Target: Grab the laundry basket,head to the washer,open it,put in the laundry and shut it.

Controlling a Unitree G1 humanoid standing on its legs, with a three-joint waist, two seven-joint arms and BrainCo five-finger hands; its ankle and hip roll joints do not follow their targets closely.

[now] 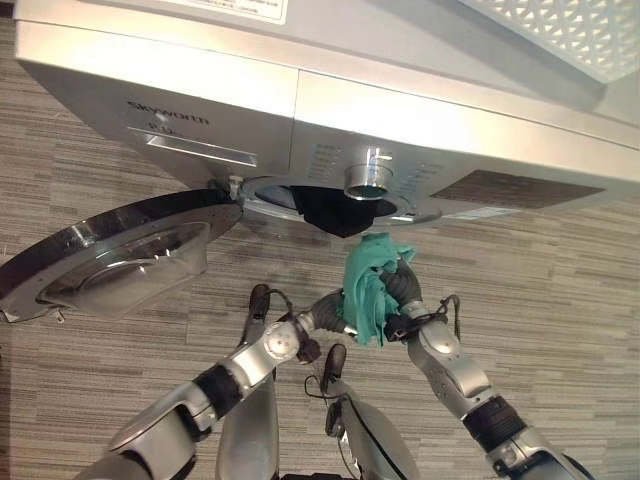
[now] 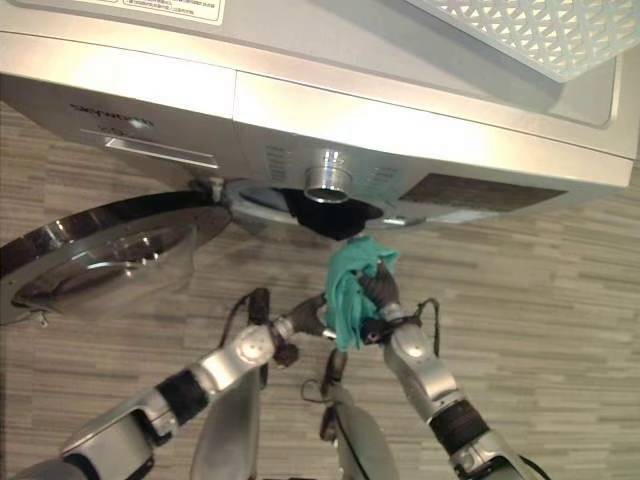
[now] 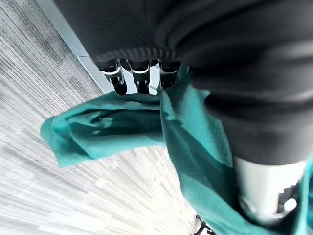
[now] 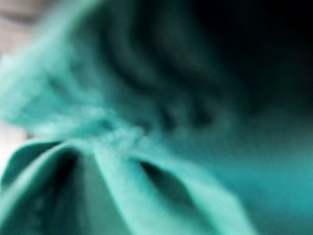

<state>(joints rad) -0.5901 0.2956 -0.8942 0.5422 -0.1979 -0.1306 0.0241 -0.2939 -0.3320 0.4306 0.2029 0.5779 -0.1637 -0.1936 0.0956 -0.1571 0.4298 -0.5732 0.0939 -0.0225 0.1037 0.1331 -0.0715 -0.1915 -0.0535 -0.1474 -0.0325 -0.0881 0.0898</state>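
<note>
- Right hand [image 1: 400, 290] is bunched into a teal cloth [image 1: 368, 285]; its fingers look wrapped round the upper part of the fabric, which hangs down in folds from the grip.
- Its wrist view, pressed close to the folds, suggests the cloth lies right against the palm, a firm hold for carrying the cloth to the drum.
- Left hand [image 1: 322, 316] meets the same cloth from the other side, touching its lower part; in its own wrist view dark fingertips [image 3: 139, 83] sit against the fabric, but whether they pinch it or only steady it I cannot tell.
- Two hands on one soft piece probably keeps the loose end from trailing as it goes in.
- Just above the cloth is the washer's round opening [image 1: 300, 200], with a dark garment [image 1: 335, 212] already hanging in its mouth, so some laundry seems to be loaded.
- The cloth is near that opening but not yet through it.
- The washer door [image 1: 110, 255] is swung fully out to the left edge of the opening, clear of both arms.
- A silver dial [image 1: 368, 180] stands on the washer's [image 1: 420, 125] front panel directly over the opening.
- A white lattice laundry basket [image 1: 570, 35] rests on the washer's top at its far right corner, parked there so that both hands are free.
- I judge the loading step to be under way, and the door not yet due for closing.
</note>
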